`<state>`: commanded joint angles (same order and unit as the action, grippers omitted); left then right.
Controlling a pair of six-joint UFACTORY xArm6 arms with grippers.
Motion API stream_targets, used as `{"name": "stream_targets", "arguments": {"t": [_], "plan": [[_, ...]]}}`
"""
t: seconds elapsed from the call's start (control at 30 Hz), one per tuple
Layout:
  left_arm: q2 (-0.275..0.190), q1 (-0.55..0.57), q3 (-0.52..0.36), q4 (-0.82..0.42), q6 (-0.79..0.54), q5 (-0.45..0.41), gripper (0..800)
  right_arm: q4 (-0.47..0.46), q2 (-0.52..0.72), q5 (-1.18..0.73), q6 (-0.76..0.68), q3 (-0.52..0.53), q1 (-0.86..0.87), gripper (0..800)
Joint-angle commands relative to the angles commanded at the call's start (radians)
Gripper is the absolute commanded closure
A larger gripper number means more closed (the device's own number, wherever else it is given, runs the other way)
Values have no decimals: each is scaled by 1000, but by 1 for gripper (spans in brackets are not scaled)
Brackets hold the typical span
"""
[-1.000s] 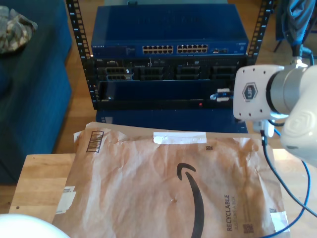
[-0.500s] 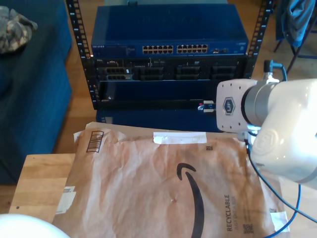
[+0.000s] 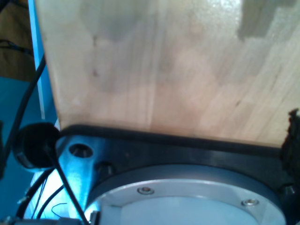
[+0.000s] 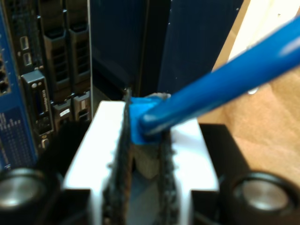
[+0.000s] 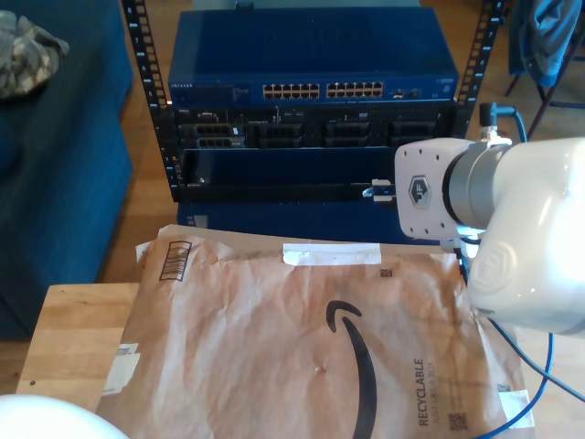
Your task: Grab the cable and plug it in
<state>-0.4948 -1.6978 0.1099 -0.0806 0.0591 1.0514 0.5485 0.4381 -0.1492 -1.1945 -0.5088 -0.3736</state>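
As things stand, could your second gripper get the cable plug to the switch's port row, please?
Probably yes: my second gripper holds the cable in front of the rack, and nothing blocks the switch's port row.

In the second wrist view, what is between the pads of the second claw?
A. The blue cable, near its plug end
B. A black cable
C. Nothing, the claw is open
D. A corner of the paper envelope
A: my second claw is shut on the blue cable, which leads away from its pads.

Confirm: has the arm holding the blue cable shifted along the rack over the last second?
Yes. My second gripper carried the cable toward the exterior view's left, across the rack front.
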Motion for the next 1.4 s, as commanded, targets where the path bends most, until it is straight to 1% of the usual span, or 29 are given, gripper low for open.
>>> {"name": "stream_targets", "arguments": {"t": [0.07,0.17,0.3,0.53,0.6,0.83,0.9,0.93,1.0,1.07,1.17,1.27,1.4], "plan": [[0,0,0,0,-2,0,0,-11,-11,35,6,2,-14,796],[2,0,0,0,-2,0,0,-15,-46,193,5,18,-49,796],[0,0,0,0,-2,0,0,-12,-97,331,2,18,-60,796],[0,0,0,0,-2,0,0,-8,-245,635,-18,12,-114,797],[0,0,0,0,-2,0,0,-8,-262,727,-48,29,-144,798],[0,0,0,0,-2,0,0,-9,-304,807,-63,58,-173,800],[0,0,0,0,-2,0,0,-9,-313,885,-63,71,-176,800],[0,0,0,0,-2,0,0,-8,-338,930,-64,68,-176,800],[0,0,0,0,-2,0,0,-12,-391,1000,-86,54,-176,800],[0,0,0,0,-2,0,0,-28,-433,1039,-147,35,-178,800],[0,0,0,-2,-2,0,0,-91,-496,1086,-152,-23,-173,800],[0,0,0,0,-2,0,0,-91,-582,1131,-169,-101,-167,800],[2,0,0,0,-2,0,0,-87,-640,1143,-192,-164,-152,800]]}}
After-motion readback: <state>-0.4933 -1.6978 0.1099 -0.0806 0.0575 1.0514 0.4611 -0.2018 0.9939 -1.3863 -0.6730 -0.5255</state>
